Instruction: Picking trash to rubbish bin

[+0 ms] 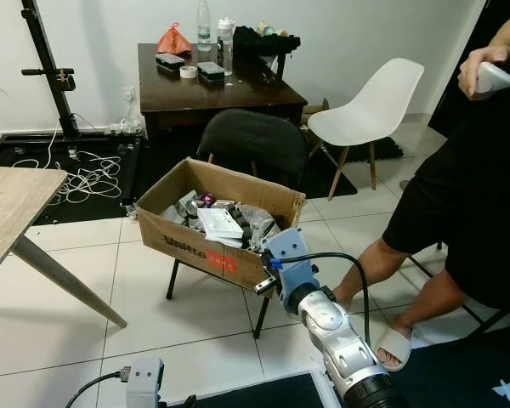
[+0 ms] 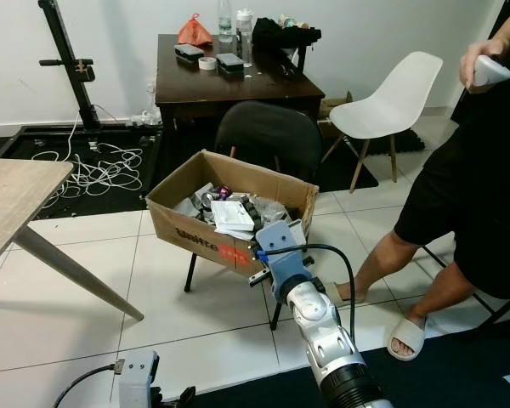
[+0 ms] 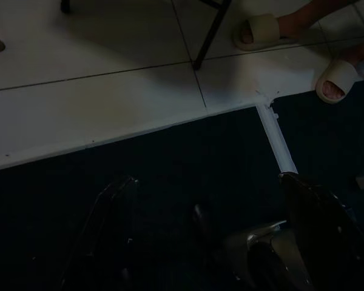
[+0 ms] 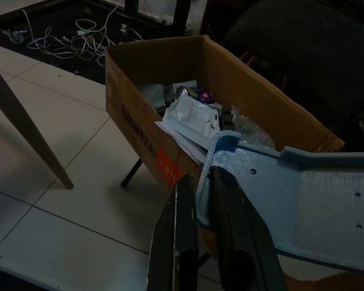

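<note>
With its jaws clamped on a light-blue plastic part (image 4: 291,200), the right gripper (image 4: 200,200) hovers at the near rim of the open brown cardboard box (image 1: 206,246), so releasing now could drop it onto the floor.

Right arm (image 1: 340,336) extended forward; right gripper (image 4: 197,206) fingers clamped on a blue-grey plastic part. Left gripper (image 3: 200,242) hangs low, fingers spread.

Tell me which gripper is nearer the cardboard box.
Right. The right gripper is at the cardboard box's near corner, shut on a light-blue plastic part. The left gripper hangs low, open, over a dark mat, well away.
</note>
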You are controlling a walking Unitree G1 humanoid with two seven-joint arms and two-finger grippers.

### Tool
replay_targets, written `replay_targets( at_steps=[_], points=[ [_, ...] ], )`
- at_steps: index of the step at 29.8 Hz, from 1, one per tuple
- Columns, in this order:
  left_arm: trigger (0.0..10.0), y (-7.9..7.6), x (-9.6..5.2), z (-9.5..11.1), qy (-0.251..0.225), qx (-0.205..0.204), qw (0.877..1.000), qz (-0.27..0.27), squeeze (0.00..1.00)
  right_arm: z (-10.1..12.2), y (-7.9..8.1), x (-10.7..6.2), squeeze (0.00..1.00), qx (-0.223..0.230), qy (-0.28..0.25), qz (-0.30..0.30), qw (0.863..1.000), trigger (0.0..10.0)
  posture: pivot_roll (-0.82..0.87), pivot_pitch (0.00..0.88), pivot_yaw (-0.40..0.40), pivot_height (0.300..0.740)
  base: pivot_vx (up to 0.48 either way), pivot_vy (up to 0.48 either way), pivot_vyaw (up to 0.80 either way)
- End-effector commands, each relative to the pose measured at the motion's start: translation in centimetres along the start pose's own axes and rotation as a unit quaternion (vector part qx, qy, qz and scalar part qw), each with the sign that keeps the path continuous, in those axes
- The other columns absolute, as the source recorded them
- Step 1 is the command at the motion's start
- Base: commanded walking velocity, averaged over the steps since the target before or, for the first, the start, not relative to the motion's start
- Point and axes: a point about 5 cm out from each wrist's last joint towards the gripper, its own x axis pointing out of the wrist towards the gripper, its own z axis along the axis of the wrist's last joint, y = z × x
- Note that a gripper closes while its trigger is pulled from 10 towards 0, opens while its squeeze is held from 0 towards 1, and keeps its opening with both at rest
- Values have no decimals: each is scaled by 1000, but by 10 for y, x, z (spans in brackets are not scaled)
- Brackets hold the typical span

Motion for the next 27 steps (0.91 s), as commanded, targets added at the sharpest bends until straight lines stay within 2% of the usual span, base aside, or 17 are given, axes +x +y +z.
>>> replay_targets(
  at_steps=[1, 11, 21, 27],
  points=[
    [10000, -3, -2, -9, 19, -1, 1000, -5, 0, -2, 1, 0, 0, 3, 2, 0, 1000, 10000, -122, 113, 7, 740, 247, 0, 0],
    [10000, -7, 0, -9, 20, 3, 1000, -13, 0, -3, -2, 0, 0, 2, 5, -5, 1000, 10000, -126, 106, 9, 740, 259, 0, 0],
    [10000, -9, 1, -9, 18, 1, 1000, -18, 0, -4, -2, 1, 0, 2, 7, -5, 1000, 10000, -122, 109, 7, 740, 290, 0, -771],
    [10000, -10, 0, -10, 20, 1, 1000, -20, 0, -3, -4, 1, 0, 2, 4, -12, 1000, 10000, -125, 111, 10, 740, 303, 0, 0]
  ],
)
